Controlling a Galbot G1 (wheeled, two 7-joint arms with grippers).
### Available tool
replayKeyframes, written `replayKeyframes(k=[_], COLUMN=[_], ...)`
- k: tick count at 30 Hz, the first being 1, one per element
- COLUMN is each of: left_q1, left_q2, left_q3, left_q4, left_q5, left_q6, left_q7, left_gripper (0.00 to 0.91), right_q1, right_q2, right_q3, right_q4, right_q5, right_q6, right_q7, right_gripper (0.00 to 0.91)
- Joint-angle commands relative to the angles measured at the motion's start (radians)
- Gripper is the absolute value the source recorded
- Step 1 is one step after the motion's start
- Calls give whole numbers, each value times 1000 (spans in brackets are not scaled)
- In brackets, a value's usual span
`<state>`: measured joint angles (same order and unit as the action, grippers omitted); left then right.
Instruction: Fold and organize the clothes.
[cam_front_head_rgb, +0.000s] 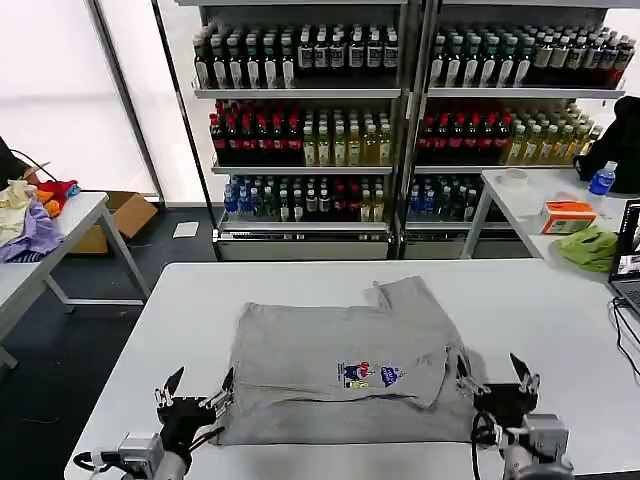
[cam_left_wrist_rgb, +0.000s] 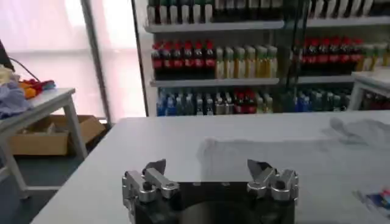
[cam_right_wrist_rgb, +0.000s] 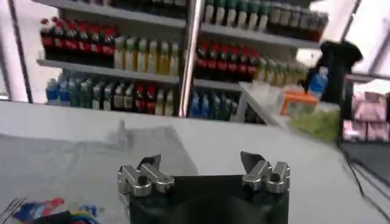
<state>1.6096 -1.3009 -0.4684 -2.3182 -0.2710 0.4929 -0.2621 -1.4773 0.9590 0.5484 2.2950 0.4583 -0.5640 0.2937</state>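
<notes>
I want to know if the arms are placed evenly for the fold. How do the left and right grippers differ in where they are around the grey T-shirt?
The left gripper hovers at the near left corner of the T-shirt, its inner tip over the hem; the right gripper sits at the near right corner, just beside the folded edge. The chest print lies closer to the right gripper than the left. Both have open jaws holding nothing.

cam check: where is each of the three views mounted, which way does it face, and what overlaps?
Head: on the robot's head, looking forward and down at the light grey cotton T-shirt on the white table; left gripper and right gripper at its near corners, both open.
Left wrist: behind the left gripper, facing the bottle shelves.
Right wrist: behind the right gripper, same direction.
Shared: T-shirt, table, shelves.
</notes>
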Motion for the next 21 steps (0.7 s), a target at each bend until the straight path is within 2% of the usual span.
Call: replayKeyframes(k=[1,6,8,11,12,14,18,21], left_q1=[-345,-479,-534,-623,-667,-707,-791,-840], left_q2=[-17,19,30,37,38,39,41,38], left_q3=[67,129,147,178,192,210,248,268], left_q4=[252,392,432,522,581,631,738,789], left_q5=[-85,-105,-112,-139,-144,-147,-156,-167], left_q6=[-14,9,17,35,44,45,58,72], left_q7=[-60,-12,0,12,18,24,44,46], left_gripper=[907,907,907,907,907,907,907,907], right_q1=[306,433,522,642,684,717,806,889], right_q2=[-104,-163,-183,-152,-132,-119,-89,-64], right_q3=[-27,-150,-211,-288,-314,-336,-439,-503], right_q4=[-304,-452,-514,-614,-669,-711,-800,-857], right_q5=[30,81,118,195,223,228,217,211], right_q6=[8,6,3,-10,-13,-10,10,9], right_q7=[-315,-317,-278,-86,-59,-59,-111,-131], right_gripper=[907,907,907,907,907,907,907,907])
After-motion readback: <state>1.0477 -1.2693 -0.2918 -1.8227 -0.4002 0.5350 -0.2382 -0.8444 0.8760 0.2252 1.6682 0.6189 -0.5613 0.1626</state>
